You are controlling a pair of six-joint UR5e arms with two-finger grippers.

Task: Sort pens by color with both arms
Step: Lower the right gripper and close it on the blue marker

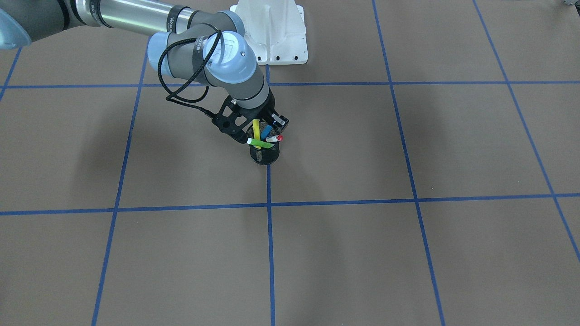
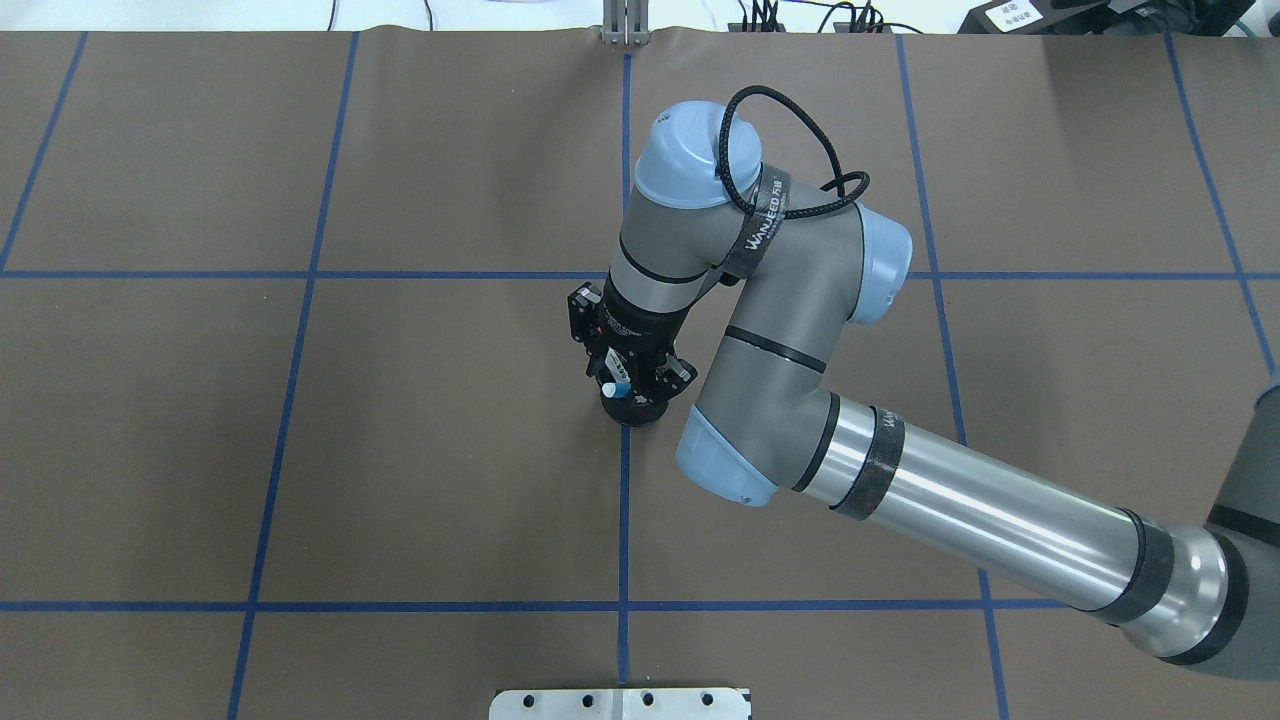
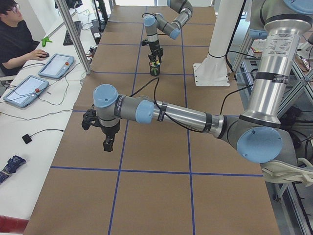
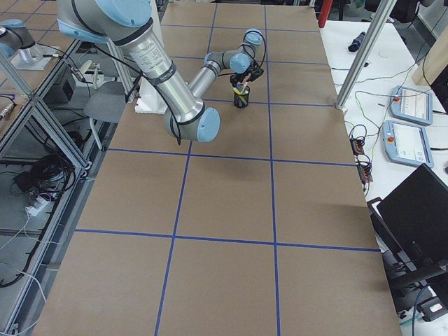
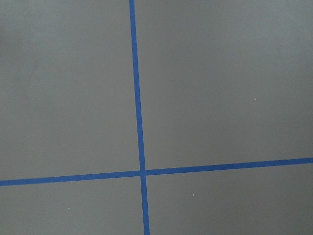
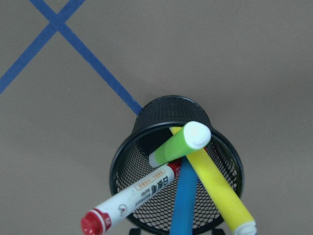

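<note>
A black mesh cup (image 1: 264, 156) stands on the brown table by a blue tape line. It holds four pens: yellow (image 1: 256, 129), blue (image 1: 265, 131), green (image 1: 259, 143) and red with a white label (image 1: 275, 138). My right gripper (image 1: 259, 130) hangs right above the cup, open, its fingers on either side of the pen tops. The right wrist view looks down into the cup (image 6: 122, 161) at the green (image 6: 178, 144), yellow (image 6: 215, 186), blue (image 6: 185, 200) and red (image 6: 132, 196) pens. My left gripper (image 3: 108, 142) hovers over bare table far from the cup; I cannot tell its state.
The white base mount (image 1: 276, 31) stands behind the cup at the robot's side. Blue tape lines (image 5: 139, 122) grid the table. An operator (image 3: 14, 34) sits with tablets beyond the table's far edge in the exterior left view.
</note>
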